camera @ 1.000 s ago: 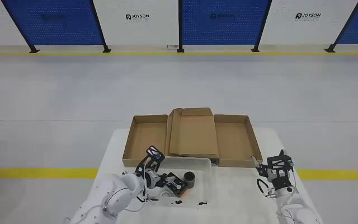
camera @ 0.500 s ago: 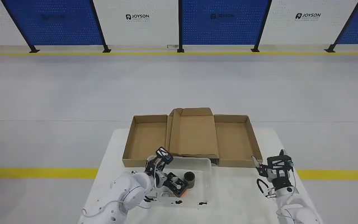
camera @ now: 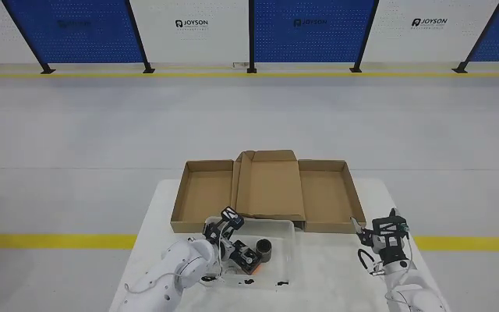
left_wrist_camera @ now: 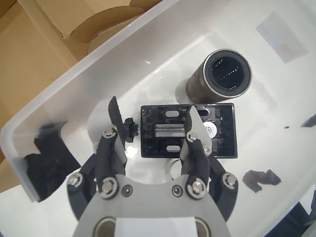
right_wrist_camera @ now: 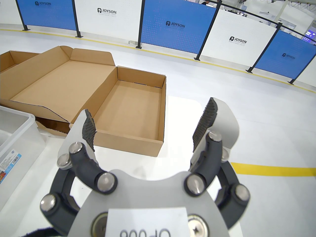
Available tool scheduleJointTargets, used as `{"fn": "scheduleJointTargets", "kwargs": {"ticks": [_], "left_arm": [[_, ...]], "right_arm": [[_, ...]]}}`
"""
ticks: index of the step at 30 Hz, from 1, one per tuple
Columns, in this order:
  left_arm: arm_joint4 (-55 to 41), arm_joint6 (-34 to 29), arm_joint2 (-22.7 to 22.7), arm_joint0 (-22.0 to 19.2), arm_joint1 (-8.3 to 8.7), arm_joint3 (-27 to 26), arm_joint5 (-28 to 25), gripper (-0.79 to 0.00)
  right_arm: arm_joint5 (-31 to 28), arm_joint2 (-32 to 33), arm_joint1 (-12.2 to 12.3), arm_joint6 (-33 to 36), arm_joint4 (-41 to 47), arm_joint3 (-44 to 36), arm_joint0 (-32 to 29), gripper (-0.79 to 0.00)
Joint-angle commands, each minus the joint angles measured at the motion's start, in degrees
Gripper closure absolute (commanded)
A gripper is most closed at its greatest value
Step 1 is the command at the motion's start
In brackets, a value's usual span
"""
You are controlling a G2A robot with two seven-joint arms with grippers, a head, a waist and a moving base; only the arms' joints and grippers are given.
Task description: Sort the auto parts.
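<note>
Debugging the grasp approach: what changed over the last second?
The left gripper moved toward the robot's right along the plastic bin and now sits over the black bracket, open, with nothing gripped. The metal cylinder, cardboard box and open right gripper stayed put.

I see a pale grey floor [camera: 249, 117] running back to a fence of blue and white panels [camera: 312, 27] on black posts [camera: 252, 39]; yellow lines [camera: 62, 240] cross the floor, and a white table [camera: 327, 265] stands nearest me.
</note>
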Motion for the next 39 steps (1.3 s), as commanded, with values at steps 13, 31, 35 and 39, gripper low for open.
{"fn": "scheduleJointTargets", "kwargs": {"ticks": [13, 31, 35, 39], "left_arm": [[2.14, 3.13, 3.16, -3.31, -1.46, 7.07, 2.45, -0.369], [10.13, 6.91, -1.93, 4.74, 0.65, -8.65, -0.31, 0.000], [12.80, 7.35, -5.14, 9.28, 1.73, -15.73, -1.16, 0.000], [14.62, 5.53, -7.40, 12.37, 2.48, -19.35, -2.57, -0.686]], "right_arm": [[0.00, 0.00, 0.00, 0.00, 0.00, 0.00, 0.00, -0.785], [0.00, 0.00, 0.00, 0.00, 0.00, 0.00, 0.00, -0.785], [0.00, 0.00, 0.00, 0.00, 0.00, 0.00, 0.00, -0.785], [0.00, 0.00, 0.00, 0.00, 0.00, 0.00, 0.00, -0.785]]}}
